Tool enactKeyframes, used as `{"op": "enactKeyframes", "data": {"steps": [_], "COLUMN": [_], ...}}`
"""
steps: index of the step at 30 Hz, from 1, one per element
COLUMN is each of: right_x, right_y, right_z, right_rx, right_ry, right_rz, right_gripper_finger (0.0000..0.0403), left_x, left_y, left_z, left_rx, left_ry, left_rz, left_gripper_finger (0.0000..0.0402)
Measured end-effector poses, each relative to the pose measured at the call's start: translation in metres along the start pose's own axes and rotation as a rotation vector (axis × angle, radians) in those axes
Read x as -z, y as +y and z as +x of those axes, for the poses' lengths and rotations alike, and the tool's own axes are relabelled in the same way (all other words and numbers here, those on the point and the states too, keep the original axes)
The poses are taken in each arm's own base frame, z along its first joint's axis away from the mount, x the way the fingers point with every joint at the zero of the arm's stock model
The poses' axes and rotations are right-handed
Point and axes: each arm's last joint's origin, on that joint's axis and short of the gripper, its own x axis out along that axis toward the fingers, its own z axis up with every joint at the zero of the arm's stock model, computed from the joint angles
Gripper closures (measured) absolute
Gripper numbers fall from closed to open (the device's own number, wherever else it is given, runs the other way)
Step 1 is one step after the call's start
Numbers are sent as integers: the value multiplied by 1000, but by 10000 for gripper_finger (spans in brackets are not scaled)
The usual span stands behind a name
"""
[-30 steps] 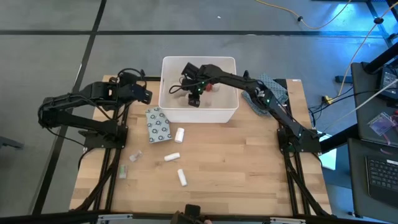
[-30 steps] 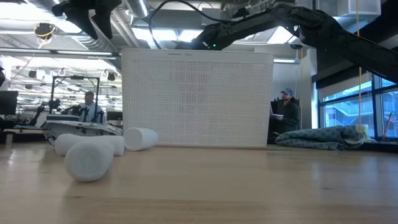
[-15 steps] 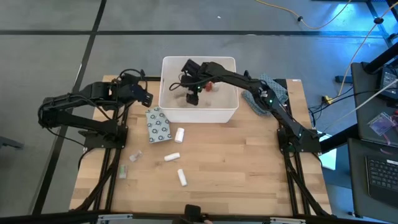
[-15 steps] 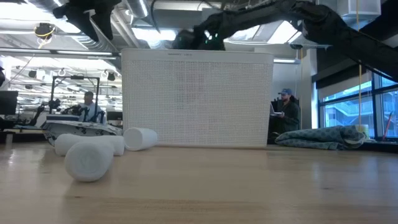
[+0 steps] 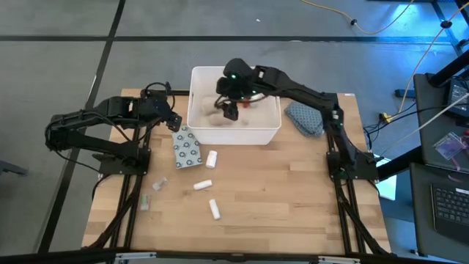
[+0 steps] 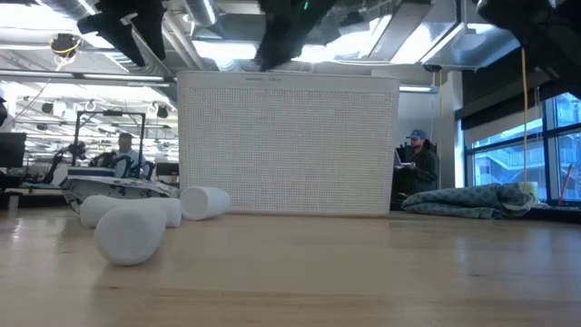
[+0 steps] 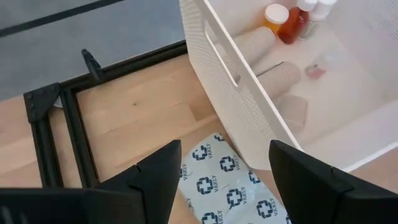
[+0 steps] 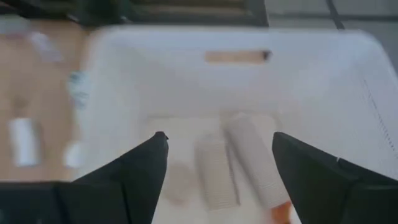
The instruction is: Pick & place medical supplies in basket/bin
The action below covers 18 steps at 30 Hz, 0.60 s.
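Above the white bin (image 5: 196, 125), the right hand (image 5: 229, 110) is hanging with its fingers (image 8: 140, 171) spread apart and nothing between them, pointing down into the tub. Inside the bin, beige rolls (image 7: 278, 77) are lying side by side on the floor of it, and white-capped orange bottles (image 7: 275, 15) are standing near the middle beside them. Just beside the bin's left wall, the left hand (image 5: 173, 118) is waiting over the desk (image 5: 278, 198), its fingers (image 7: 314, 177) also standing apart and empty. Directly under that hand, touching the bin's near left corner, the flat dotted packet (image 5: 187, 149) is lying on the wood. Nearer the front edge than the bin, three small white rolls (image 5: 212, 158) are resting loose on the desk, the nearest of them close to the tub. Farther from the bin, toward the left front, a pale tube (image 5: 145, 201) is lying by the frame. Right of the bin, a blue-grey cloth (image 5: 303, 119) is sitting bunched beneath the right arm.
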Motion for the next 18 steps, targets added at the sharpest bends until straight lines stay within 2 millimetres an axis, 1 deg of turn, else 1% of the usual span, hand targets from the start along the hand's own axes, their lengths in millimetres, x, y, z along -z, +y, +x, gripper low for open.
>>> {"op": "enactKeyframes", "data": {"steps": [3, 5, 7, 9, 11, 14, 16, 18], "right_x": [-11, -15, -17, -18, -15, -7, 2, 9], "right_y": [28, 50, 72, 95, 119, 159, 183, 202], "right_z": [-25, -34, -38, -40, -41, -34, -25, -18], "right_rx": [-62, -102, -146, -195, -293, -431, -453, -415], "right_ry": [-40, -45, -38, -27, 15, 81, 124, 155], "right_rz": [-34, -56, -69, -65, -77, -136, -166, -161], "right_gripper_finger": [116, 116, 116, 116, 116, 116, 116, 116], "left_x": [0, 0, 0, 1, 1, 4, 6, 11], "left_y": [0, 0, 0, 0, -2, -6, -11, -19], "left_z": [0, 0, 0, 0, 0, 2, 2, 2], "left_rx": [4, 13, 12, 16, 40, 80, 90, 108], "left_ry": [5, 14, 13, 18, 48, 105, 113, 126], "left_rz": [-3, -1, -1, -5, -13, 4, 21, 42], "left_gripper_finger": [167, 167, 167, 167, 167, 167, 167, 167]}}
